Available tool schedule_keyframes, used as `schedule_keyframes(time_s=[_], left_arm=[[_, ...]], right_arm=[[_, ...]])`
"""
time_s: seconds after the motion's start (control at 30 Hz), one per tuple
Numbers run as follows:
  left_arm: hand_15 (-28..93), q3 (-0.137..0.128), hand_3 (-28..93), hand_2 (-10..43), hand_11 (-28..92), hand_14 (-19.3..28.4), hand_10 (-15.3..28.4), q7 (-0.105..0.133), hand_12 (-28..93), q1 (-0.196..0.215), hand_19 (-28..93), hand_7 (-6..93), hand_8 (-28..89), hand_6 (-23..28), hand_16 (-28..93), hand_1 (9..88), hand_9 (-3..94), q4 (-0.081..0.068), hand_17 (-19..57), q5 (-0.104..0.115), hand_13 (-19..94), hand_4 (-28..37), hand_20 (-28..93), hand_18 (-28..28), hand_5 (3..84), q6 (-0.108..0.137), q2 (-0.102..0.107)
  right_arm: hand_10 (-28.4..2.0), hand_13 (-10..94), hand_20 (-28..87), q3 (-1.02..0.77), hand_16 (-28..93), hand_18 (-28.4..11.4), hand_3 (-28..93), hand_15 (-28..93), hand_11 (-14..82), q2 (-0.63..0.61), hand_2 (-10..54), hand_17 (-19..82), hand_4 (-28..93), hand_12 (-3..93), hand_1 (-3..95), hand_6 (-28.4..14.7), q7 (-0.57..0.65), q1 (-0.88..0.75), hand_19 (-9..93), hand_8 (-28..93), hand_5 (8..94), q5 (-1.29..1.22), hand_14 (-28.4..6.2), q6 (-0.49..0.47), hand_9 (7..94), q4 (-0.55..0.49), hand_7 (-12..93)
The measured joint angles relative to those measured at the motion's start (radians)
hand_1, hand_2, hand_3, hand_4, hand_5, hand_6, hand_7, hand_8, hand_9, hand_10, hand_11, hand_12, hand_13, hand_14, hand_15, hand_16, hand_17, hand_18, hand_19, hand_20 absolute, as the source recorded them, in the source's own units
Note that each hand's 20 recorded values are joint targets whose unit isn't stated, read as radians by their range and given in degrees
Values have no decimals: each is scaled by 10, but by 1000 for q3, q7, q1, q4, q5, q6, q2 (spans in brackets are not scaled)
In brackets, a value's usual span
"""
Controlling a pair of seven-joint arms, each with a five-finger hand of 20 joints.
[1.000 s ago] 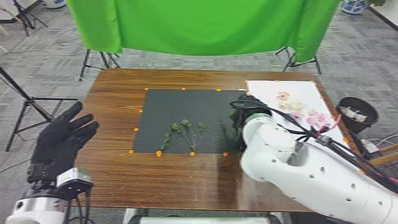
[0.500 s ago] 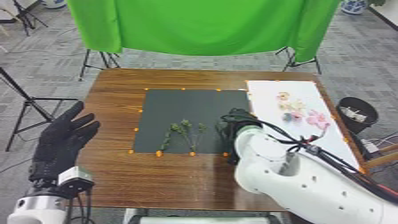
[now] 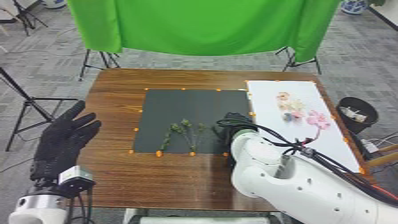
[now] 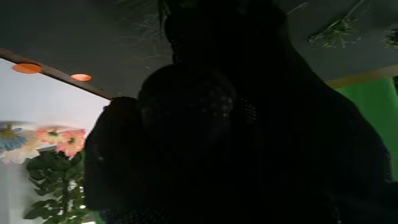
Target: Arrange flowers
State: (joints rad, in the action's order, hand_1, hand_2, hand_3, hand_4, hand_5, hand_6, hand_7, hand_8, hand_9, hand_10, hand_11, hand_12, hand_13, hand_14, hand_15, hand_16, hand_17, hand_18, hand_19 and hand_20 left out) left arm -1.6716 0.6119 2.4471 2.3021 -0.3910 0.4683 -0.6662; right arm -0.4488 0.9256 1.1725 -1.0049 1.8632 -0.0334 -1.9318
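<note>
In the head view my right hand (image 3: 235, 123) is over the right part of the dark mat (image 3: 182, 102), just right of some green sprigs (image 3: 181, 133). A thin sprig (image 3: 216, 132) lies close beside it. My left hand (image 3: 64, 136) is open left of the mat, with nothing in it. Pink and cream flowers (image 3: 316, 120) lie on the white sheet (image 3: 271, 90). In the right wrist view my right hand (image 4: 240, 135) is very dark; feathery greenery (image 4: 149, 25) is near it, and whether it holds any cannot be told. Another sprig (image 4: 333, 34) lies farther off.
Orange markers (image 3: 159, 153) line the mat and sheet on the brown table (image 3: 160, 185). A black bin (image 3: 357, 114) stands off the table's right edge. A green cloth (image 3: 195, 25) hangs beyond the table. In the right wrist view, pale flowers (image 4: 67, 140) and broad leaves (image 4: 53, 182) show.
My right hand has moved nearer to the robot and a little left, away from the white sheet's edge, and the forearm uncovers more of the flowers. My left hand has stayed put.
</note>
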Motion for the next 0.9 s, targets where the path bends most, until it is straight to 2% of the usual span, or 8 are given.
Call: schedule_keyframes(time_s=[0.27,0.33,0.43,0.5,0.57,0.7,0.83,0.9], left_arm=[[545,1,661,70,284,254,191,3,103,3,468,109,-82,96,-125,306,332,0,-81,0,216,-207,70,226,372,0,0],[546,1,661,70,285,254,191,6,103,7,468,109,-82,96,-125,306,332,0,-82,2,216,-208,69,226,372,0,0],[546,0,662,70,284,254,191,23,103,19,467,109,-82,96,-125,306,332,0,-82,11,216,-207,69,228,372,2,4],[545,0,661,70,285,254,191,45,103,31,468,109,-82,96,-125,306,331,0,-83,23,215,-207,68,231,372,3,12],[545,1,661,70,285,254,191,65,104,41,469,109,-82,96,-126,306,331,0,-83,35,215,-207,68,233,372,4,24],[546,4,660,71,285,254,191,82,103,49,470,109,-82,95,-125,305,331,0,-83,50,215,-207,66,234,371,9,44],[546,13,661,71,285,255,192,88,103,47,471,109,-82,96,-125,304,331,0,-83,56,215,-207,65,233,370,15,53],[546,20,660,70,285,254,191,90,104,41,470,108,-82,95,-125,304,331,0,-83,56,215,-208,64,233,370,17,54]], right_arm=[[-143,912,111,1,160,-76,684,571,257,-1,-95,712,-207,181,489,-63,8,-1,932,65,723,1,-33,-4,903,-4,155],[-148,916,85,1,168,-67,705,562,252,-3,-78,719,-202,180,441,-65,10,-1,932,-50,696,7,-30,-4,904,-9,163],[-158,917,62,-7,169,-62,710,547,245,-12,-61,721,-196,178,404,-75,8,-6,932,-86,670,17,-34,-7,896,-29,163],[-164,912,46,-34,169,-63,701,542,242,-21,-53,717,-197,177,388,-82,-1,-20,932,-87,647,13,-36,-19,884,-55,156],[-178,899,27,-63,170,-65,686,546,240,-32,-35,710,-193,175,367,-88,-8,-31,932,-85,630,7,-46,-32,861,-83,149],[-197,846,4,-83,165,-78,687,573,237,-67,-29,669,-187,170,355,-96,-33,-31,932,-80,590,11,-66,-41,780,-126,140],[-212,743,25,-149,131,-94,715,643,207,-105,-7,592,-203,153,349,-86,-109,-30,932,-86,521,-19,-100,-12,626,-131,154],[-215,733,32,-207,126,-96,723,654,185,-122,-9,586,-204,146,354,-84,-160,-30,932,-88,523,-90,-103,9,592,-118,157]])
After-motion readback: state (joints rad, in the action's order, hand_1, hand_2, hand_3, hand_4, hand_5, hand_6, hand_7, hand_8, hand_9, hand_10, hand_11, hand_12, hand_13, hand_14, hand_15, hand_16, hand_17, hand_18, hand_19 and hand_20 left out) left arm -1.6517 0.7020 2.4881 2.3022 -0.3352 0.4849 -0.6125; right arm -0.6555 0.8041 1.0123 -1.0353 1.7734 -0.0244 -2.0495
